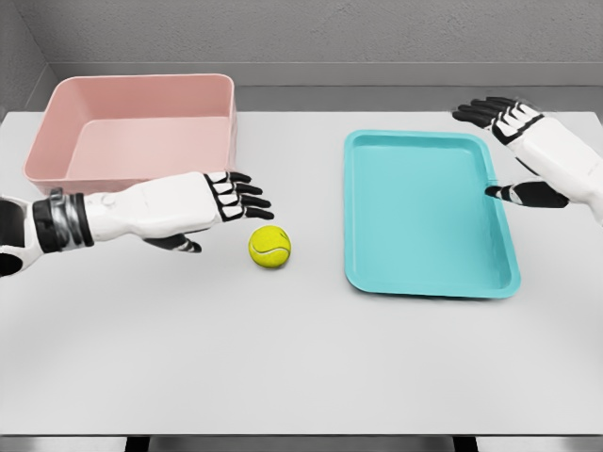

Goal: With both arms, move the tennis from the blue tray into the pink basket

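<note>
Item: tennis ball (269, 247), yellow-green. Location: on the bare bench (301, 367), between the two containers, clear of both. It is not in the tray, and not yet in the basket.

Item: pink basket (132, 132), rectangular, deep-walled. Location: far left of the bench. Nothing shows inside.

Item: blue tray (429, 215), shallow, turquoise. Location: right of centre. Nothing lies in it.

Item: left robot hand (221, 202). Location: just left of the ball, near it but apart, in front of the basket's near wall. State: fingers stretched out toward the ball, thumb hanging below; it holds nothing.

Item: right robot hand (513, 151). Location: over the tray's far right corner, well apart from the ball. State: fingers spread, thumb pointing at the tray's right rim; it holds nothing.

Judged risks: the ball is round and sits free on a smooth surface, so a glancing touch from the left fingertips would likely roll it toward the tray or the bench's front edge. Closing too early could squeeze it out of the palm. A low carry could catch the basket's near wall and knock the ball loose.
</note>
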Motion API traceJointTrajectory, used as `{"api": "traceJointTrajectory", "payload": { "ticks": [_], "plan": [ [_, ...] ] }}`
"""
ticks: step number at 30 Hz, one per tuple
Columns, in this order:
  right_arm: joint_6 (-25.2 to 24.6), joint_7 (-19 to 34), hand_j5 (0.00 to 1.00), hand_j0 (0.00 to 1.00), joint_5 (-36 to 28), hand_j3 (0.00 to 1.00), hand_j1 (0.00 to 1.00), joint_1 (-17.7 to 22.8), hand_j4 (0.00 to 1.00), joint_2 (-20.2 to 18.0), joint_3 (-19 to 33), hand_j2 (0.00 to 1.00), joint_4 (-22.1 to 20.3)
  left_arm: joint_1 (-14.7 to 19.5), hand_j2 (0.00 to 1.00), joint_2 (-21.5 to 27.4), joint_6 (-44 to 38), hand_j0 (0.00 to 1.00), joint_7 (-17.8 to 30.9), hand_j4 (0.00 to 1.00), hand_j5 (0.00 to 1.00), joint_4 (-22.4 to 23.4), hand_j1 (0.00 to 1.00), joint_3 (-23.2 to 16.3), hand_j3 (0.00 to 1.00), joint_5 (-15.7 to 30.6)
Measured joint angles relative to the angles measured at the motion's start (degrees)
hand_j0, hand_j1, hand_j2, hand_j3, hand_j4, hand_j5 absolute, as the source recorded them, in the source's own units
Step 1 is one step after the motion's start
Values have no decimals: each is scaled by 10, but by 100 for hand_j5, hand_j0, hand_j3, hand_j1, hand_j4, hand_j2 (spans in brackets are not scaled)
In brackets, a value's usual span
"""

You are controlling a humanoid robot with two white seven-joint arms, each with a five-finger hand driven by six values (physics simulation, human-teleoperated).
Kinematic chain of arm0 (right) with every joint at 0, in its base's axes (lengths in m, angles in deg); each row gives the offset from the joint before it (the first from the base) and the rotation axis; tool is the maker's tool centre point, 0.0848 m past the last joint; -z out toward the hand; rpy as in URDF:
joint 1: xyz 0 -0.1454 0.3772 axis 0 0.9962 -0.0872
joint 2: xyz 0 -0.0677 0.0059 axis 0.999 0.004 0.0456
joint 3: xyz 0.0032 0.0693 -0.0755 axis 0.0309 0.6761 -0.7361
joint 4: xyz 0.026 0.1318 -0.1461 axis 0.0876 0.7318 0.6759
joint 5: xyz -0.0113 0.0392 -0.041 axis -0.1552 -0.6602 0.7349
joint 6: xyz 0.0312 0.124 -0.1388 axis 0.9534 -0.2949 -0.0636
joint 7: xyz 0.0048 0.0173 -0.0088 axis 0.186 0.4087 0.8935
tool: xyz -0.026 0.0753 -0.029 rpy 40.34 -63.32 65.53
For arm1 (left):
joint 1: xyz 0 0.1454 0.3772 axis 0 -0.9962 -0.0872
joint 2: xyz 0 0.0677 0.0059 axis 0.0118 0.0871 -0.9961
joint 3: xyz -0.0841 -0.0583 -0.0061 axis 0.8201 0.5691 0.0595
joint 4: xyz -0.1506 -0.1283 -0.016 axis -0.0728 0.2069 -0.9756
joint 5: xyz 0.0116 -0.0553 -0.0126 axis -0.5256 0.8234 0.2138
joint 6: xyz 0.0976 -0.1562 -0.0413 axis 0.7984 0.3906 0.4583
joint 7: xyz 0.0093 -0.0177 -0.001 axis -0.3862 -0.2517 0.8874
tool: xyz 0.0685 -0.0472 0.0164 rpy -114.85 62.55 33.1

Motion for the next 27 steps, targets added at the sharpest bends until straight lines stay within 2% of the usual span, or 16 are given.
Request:
{"api": "traceJointTrajectory", "payload": {
  "ticks": [3,7,10,14,18,26,27],
  "plan": [
    [0,1,100,100,-9,100,100,20,100,19,45,100,2,2,100,-20,0,100,11,100,100,9,100,-4,100,-9],
    [0,1,100,100,-13,100,100,24,100,28,66,100,20,16,100,-45,0,100,23,100,100,33,100,-14,100,-10],
    [0,2,100,100,-13,100,100,27,100,30,71,100,25,19,100,-56,0,100,26,100,100,45,100,-24,100,-6],
    [0,2,100,100,-13,100,100,35,100,31,72,100,26,43,100,-60,0,100,29,100,100,54,100,-47,100,25],
    [0,2,100,100,-14,100,100,36,100,31,72,100,26,52,100,-66,0,100,29,100,100,57,100,-68,100,43],
    [0,2,100,100,-14,100,100,36,100,31,73,100,24,54,100,-75,0,100,30,100,100,68,100,-80,100,53],
    [0,2,100,100,-14,100,100,36,100,31,73,100,24,69,100,-82,0,100,29,100,100,82,100,-86,100,54]
  ]
}}
